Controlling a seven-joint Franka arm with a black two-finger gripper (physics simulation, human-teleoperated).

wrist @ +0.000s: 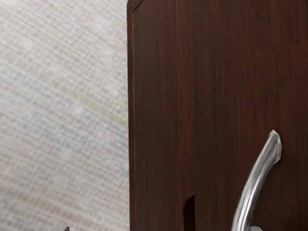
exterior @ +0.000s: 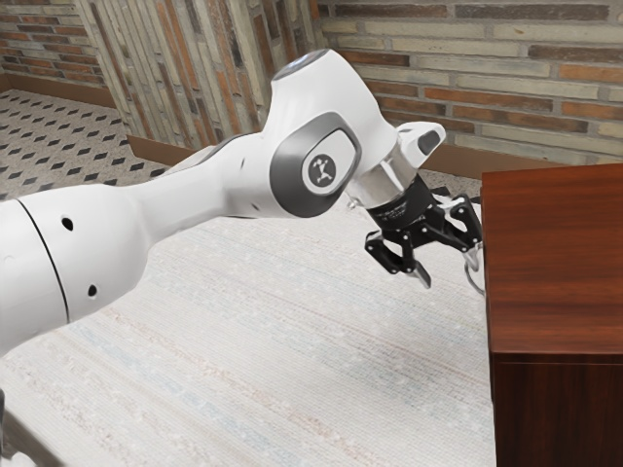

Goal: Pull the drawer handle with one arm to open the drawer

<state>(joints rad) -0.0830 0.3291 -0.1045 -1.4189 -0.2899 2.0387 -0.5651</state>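
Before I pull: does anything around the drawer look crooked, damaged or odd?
Nothing stands out. The cabinet looks intact, the handle is whole, and the open tool sits close by it.

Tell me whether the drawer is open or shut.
Shut, it seems: the cabinet side facing the gripper looks flush, nothing protruding behind the handle.

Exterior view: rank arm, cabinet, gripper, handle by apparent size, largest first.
1. arm, largest, partly because it is nearest the camera
2. cabinet, cut off by the frame edge
3. gripper
4. handle, a thin sliver at the cabinet's front
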